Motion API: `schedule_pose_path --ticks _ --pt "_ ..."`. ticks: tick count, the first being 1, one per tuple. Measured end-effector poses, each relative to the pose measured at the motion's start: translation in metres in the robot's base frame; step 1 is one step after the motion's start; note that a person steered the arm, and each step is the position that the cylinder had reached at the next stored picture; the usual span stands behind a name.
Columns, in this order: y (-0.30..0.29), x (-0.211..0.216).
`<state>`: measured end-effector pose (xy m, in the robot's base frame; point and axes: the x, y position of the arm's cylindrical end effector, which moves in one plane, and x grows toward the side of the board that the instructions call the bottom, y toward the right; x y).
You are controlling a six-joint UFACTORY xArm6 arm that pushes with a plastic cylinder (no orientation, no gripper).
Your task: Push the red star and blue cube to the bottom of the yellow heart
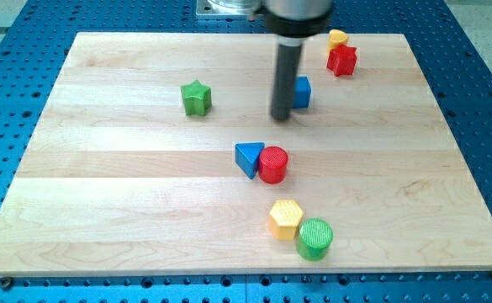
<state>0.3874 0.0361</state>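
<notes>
The yellow heart lies at the view's top right, near the board's far edge. The red star sits just below it, touching or nearly touching. The blue cube lies lower and to the left of the star. My tip is on the board right beside the blue cube's left side, slightly below it; the rod hides part of the cube.
A green star lies at the upper left. A blue triangle touches a red cylinder at the centre. A yellow hexagon and a green cylinder sit together at the bottom. The wooden board lies on a blue perforated table.
</notes>
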Motion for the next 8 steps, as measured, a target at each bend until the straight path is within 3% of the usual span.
schedule_pose_path --ticks 1,2,3,4,5,8 --pt "0.013 -0.022" --pt "0.087 -0.038" --pt "0.095 -0.053" --pt "0.093 -0.025" --pt "0.136 -0.012" --pt "0.14 -0.004"
